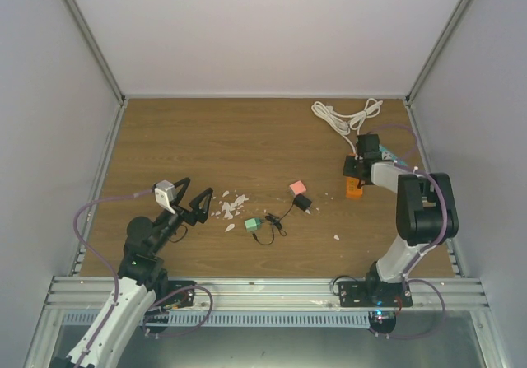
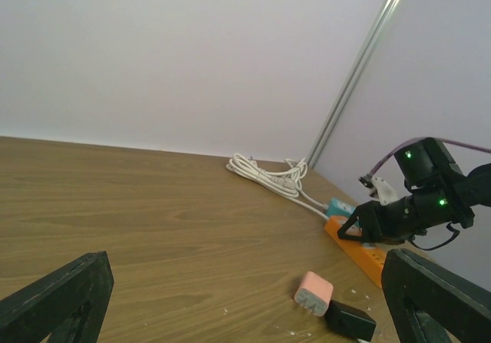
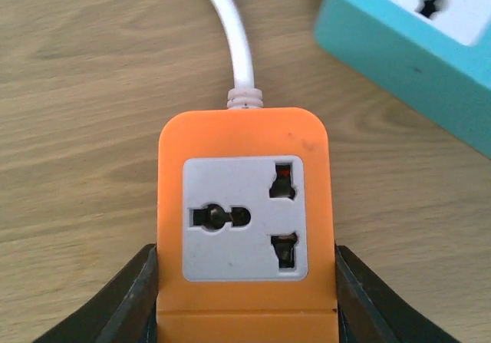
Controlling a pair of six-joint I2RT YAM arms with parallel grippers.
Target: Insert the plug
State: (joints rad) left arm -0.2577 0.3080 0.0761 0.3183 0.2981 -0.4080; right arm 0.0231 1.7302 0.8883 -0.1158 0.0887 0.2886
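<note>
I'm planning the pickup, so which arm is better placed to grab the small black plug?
Left. The left fingers stand open and empty, pointed toward the black plug beside the pink block. The right fingers sit against both sides of the orange power strip, so that arm is occupied.

I get soft, even light from above on all three feeds, faint shadows on the wooden table (image 1: 206, 137), a slightly grainy overhead view, the orange strip (image 3: 245, 228) crisp up close while the teal strip (image 3: 383, 59) behind blurs, and the left fingers (image 2: 54, 297) dark and unfocused
</note>
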